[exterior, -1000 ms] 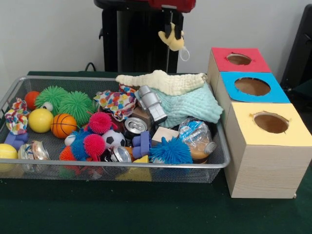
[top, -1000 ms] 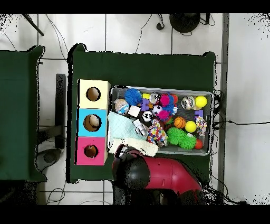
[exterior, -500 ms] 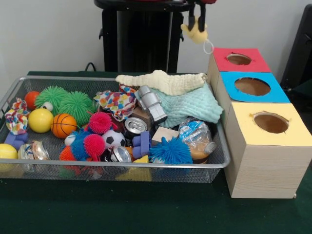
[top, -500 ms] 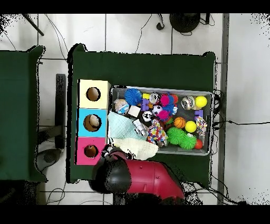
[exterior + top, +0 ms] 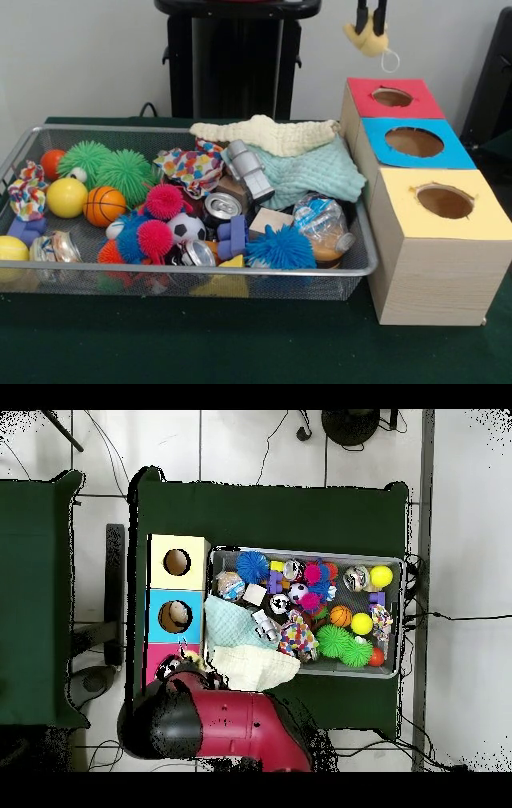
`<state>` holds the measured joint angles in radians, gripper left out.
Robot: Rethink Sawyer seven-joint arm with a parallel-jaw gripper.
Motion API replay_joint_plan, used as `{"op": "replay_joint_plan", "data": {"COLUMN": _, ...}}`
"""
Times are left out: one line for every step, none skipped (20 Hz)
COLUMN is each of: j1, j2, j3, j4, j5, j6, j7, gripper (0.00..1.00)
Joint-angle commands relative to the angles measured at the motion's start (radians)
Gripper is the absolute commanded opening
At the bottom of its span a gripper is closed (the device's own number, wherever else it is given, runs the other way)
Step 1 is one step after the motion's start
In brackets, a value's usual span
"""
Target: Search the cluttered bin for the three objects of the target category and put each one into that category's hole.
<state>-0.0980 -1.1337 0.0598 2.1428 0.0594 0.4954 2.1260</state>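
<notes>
Up above the red-topped box [image 5: 392, 98], our gripper [image 5: 370, 18] is clamping a small yellowish plush toy [image 5: 366, 38]. We're reckoning it's best centring over the red hole [image 5: 392, 97] first, then lowering before letting go.

Three holes [image 5: 392, 97]; two green spiky balls [image 5: 124, 172].

Yellowish plush toy [image 5: 366, 38] hanging (white loop dangling), above red-surrounded hole [image 5: 392, 97]

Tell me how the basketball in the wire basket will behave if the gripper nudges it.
The basketball is round and smooth, so it would probably roll. The yellow ball and spiky green ball crowd it, likely stopping it quickly. It looks small, probably light.
</notes>
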Motion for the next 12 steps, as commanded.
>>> {"op": "replay_joint_plan", "data": {"j1": 0.006, "j2": 0.059, "j3": -0.055, "j4": -0.086, "j5": 0.07, "j6": 0.044, "j7": 0.264, "gripper": 0.0}}
{"op": "replay_joint_plan", "data": {"j1": -0.003, "j2": 0.072, "j3": -0.052, "j4": -0.079, "j5": 0.07, "j6": 0.015, "j7": 0.246, "gripper": 0.0}}
{"op": "replay_joint_plan", "data": {"j1": -0.011, "j2": 0.085, "j3": -0.05, "j4": -0.071, "j5": 0.07, "j6": -0.013, "j7": 0.229, "gripper": 0.0}}
{"op": "replay_joint_plan", "data": {"j1": -0.021, "j2": 0.1, "j3": -0.042, "j4": -0.067, "j5": 0.073, "j6": -0.042, "j7": 0.213, "gripper": 0.0}}
{"op": "replay_joint_plan", "data": {"j1": -0.031, "j2": 0.116, "j3": -0.033, "j4": -0.058, "j5": 0.075, "j6": -0.077, "j7": 0.201, "gripper": 0.0}}
{"op": "replay_joint_plan", "data": {"j1": -0.038, "j2": 0.131, "j3": -0.023, "j4": -0.052, "j5": 0.078, "j6": -0.106, "j7": 0.193, "gripper": 0.0}}
{"op": "replay_joint_plan", "data": {"j1": -0.046, "j2": 0.144, "j3": -0.014, "j4": -0.041, "j5": 0.079, "j6": -0.139, "j7": 0.187, "gripper": 0.0}}
{"op": "replay_joint_plan", "data": {"j1": -0.05, "j2": 0.153, "j3": -0.008, "j4": -0.037, "j5": 0.08, "j6": -0.157, "j7": 0.183, "gripper": 0.0}}
{"op": "replay_joint_plan", "data": {"j1": -0.055, "j2": 0.162, "j3": -0.004, "j4": -0.034, "j5": 0.078, "j6": -0.172, "j7": 0.178, "gripper": 0.0}}
{"op": "replay_joint_plan", "data": {"j1": -0.057, "j2": 0.169, "j3": -0.001, "j4": -0.032, "j5": 0.076, "j6": -0.184, "j7": 0.177, "gripper": 0.0}}
{"op": "replay_joint_plan", "data": {"j1": -0.061, "j2": 0.175, "j3": 0.002, "j4": -0.029, "j5": 0.074, "j6": -0.197, "j7": 0.175, "gripper": 0.0}}
{"op": "replay_joint_plan", "data": {"j1": -0.061, "j2": 0.182, "j3": 0.002, "j4": -0.028, "j5": 0.072, "j6": -0.206, "j7": 0.175, "gripper": 0.0}}
